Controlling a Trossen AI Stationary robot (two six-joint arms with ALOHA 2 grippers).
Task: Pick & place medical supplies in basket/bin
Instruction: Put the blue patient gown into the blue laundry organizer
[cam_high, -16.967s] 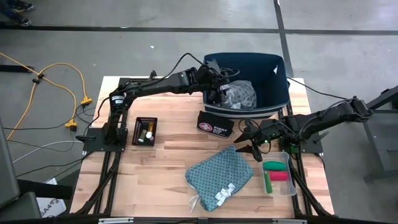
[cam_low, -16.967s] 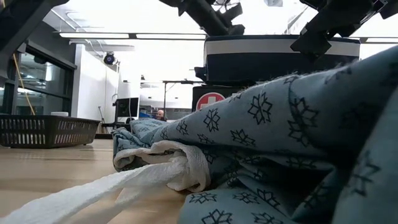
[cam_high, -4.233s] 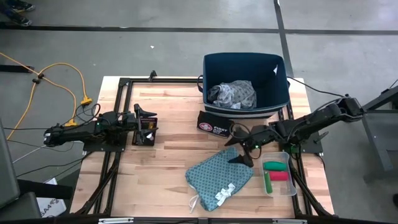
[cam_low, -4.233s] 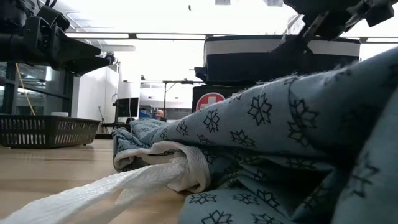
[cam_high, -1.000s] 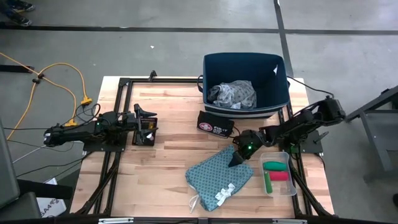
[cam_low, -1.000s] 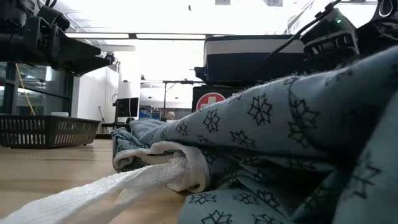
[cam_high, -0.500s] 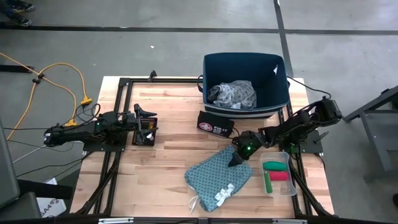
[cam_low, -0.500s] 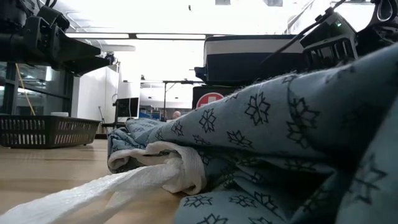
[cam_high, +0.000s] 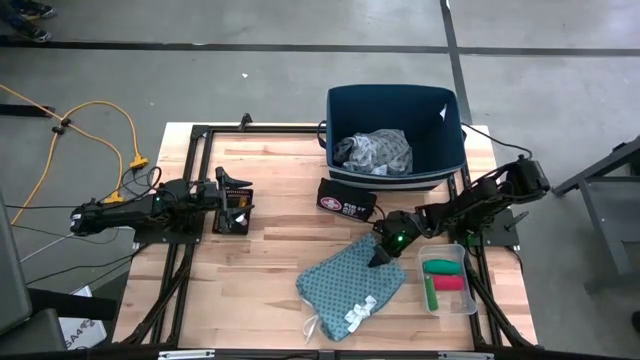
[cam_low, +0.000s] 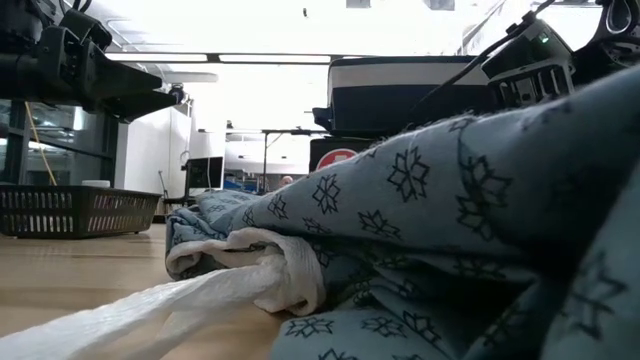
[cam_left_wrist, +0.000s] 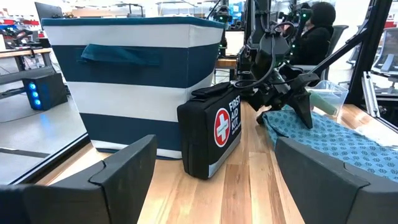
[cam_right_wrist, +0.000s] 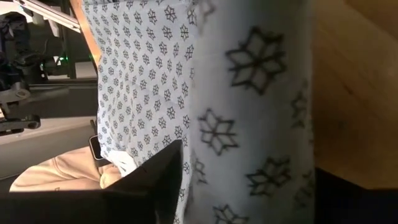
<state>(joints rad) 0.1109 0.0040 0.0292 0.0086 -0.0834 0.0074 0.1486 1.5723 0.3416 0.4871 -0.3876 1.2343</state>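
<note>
Right of centre in the high view, the right gripper (cam_high: 377, 259) is about to pinch the teal cloth (cam_high: 350, 280); at left, the left gripper (cam_high: 232, 192) waits, fingers spread.

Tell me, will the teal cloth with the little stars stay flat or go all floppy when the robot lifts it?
Probably floppy. The teal patterned cloth lies in soft rumpled folds, so it should sag and unfold from wherever the right gripper pinches its edge. Its loose white ties would likely dangle. It looks thin, so probably light.
</note>
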